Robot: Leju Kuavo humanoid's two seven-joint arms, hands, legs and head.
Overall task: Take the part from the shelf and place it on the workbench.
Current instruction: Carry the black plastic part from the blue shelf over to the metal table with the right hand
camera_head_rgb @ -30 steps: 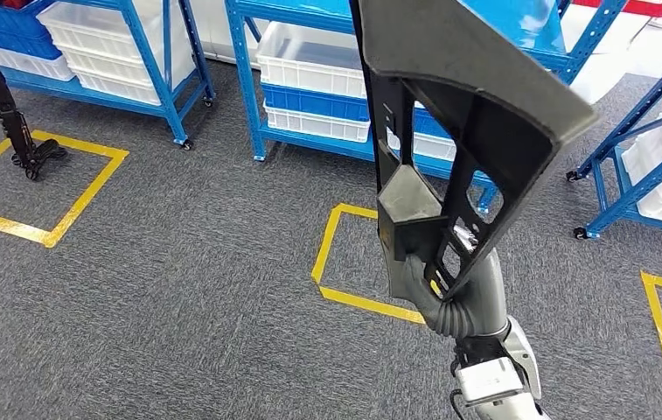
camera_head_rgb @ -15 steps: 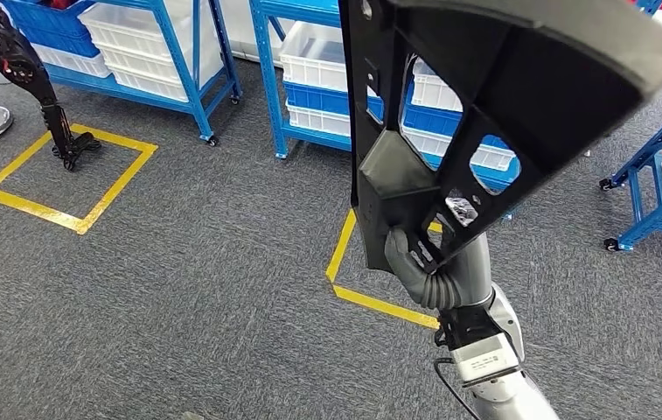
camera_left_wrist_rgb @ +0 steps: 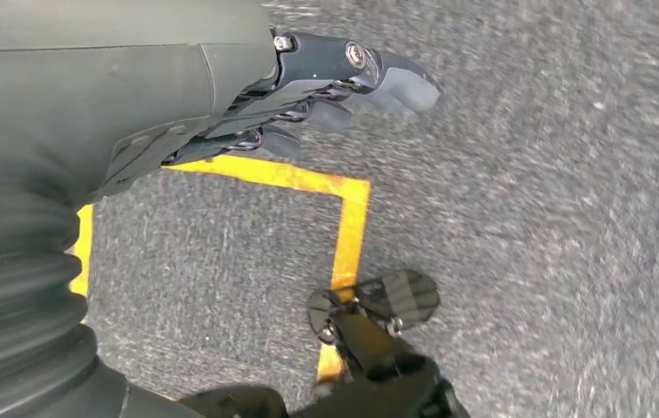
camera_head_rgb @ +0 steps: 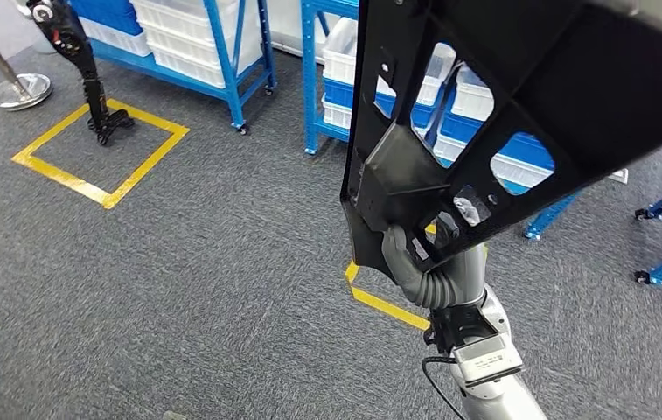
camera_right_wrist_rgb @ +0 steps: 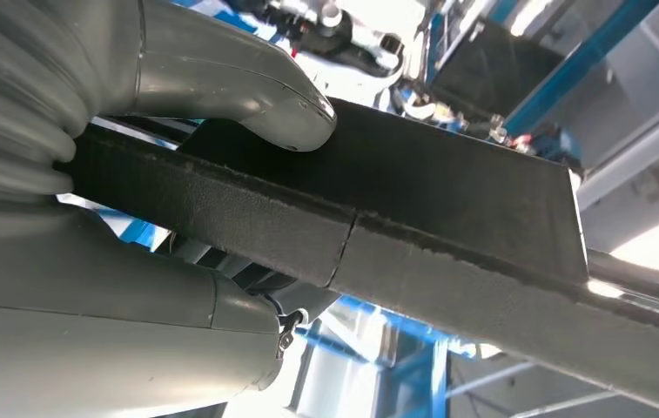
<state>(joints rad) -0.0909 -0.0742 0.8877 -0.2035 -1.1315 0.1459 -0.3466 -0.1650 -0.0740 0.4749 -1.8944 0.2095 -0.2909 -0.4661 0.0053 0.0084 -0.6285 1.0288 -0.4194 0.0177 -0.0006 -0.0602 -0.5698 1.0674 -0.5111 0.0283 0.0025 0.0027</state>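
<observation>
The right hand [camera_head_rgb: 414, 262] grips the black part [camera_head_rgb: 484, 114] at its lower end, fingers [camera_right_wrist_rgb: 247, 87] clamped across an edge — the panel raised tall before the head camera. The left hand [camera_left_wrist_rgb: 308, 78] hangs empty, fingers loosely extended. Beyond stand blue shelves [camera_head_rgb: 248, 52]. The risk — this top-heavy panel could twist loose, or clip a shelf while unseen.

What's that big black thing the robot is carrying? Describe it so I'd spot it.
Follow the silver right arm up from the bottom of the head view to the right hand. It grips a large black part, a flat panel with window-like cutouts, held upright before the blue shelves, unlike their white bins.
</observation>
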